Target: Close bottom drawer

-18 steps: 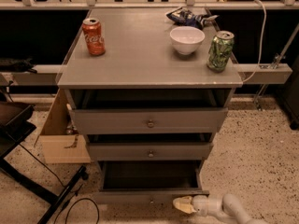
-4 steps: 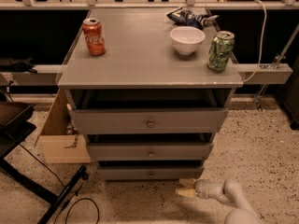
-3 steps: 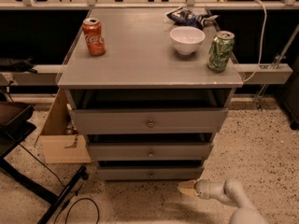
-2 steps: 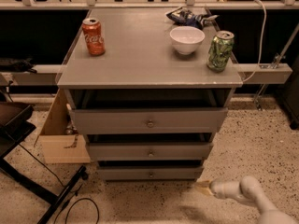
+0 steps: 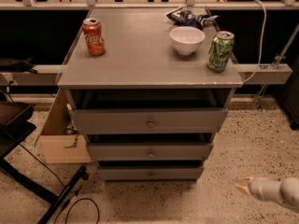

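The bottom drawer is the lowest of the grey cabinet's three drawers. Its plain grey front with a small round knob sits nearly in line with the middle drawer above it, with only a thin dark gap over it. My gripper is at the lower right, low over the speckled floor. It points left and is well clear of the cabinet, to the right of the bottom drawer.
On the cabinet top stand a red soda can, a white bowl, a green can and a chip bag. A cardboard box sits left of the cabinet. A black stand leg and cable lie at the lower left.
The bottom drawer stood pulled out six seconds ago and is now pushed in. Over the last second my gripper has drawn back to the right, away from the drawer front.
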`<action>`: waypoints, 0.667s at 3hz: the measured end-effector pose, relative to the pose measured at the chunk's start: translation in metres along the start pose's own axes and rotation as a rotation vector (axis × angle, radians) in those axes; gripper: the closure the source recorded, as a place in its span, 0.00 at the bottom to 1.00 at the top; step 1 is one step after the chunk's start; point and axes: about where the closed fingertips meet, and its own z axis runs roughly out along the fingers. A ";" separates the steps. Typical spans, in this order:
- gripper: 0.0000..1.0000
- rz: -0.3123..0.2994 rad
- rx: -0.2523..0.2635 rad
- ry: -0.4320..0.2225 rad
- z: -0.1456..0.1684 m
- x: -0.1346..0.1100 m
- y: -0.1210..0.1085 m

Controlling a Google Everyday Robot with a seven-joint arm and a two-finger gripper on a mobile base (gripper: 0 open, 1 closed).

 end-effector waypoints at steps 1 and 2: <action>1.00 -0.007 0.168 0.097 -0.085 -0.006 -0.024; 1.00 -0.103 0.294 0.121 -0.157 -0.093 -0.012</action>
